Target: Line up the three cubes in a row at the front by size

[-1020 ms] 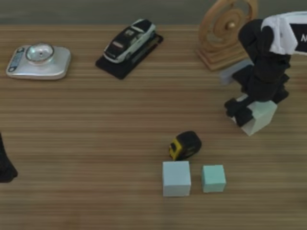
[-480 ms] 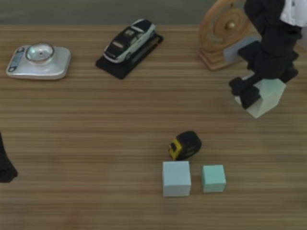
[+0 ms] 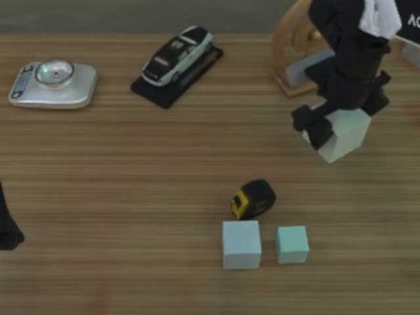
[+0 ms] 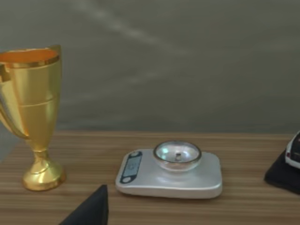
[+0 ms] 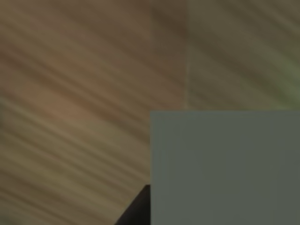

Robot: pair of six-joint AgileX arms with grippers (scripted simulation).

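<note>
Beyond and right of the tape measure point(image 3: 253, 199), the right gripper point(image 3: 335, 121) grasps the large off-white cube point(image 3: 343, 134) aloft and tilted; a skewed grip may let it slip or land crooked beside the pale blue cube point(image 3: 241, 244).

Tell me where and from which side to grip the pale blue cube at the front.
Grip the pale blue cube from above, across its far and near faces. Those flat, parallel faces look free, though the tape measure sits close behind the far one. The mint-green cube stands just beside it on the right, leaving little room for a finger there. The right gripper is busy holding the large off-white cube.
</note>
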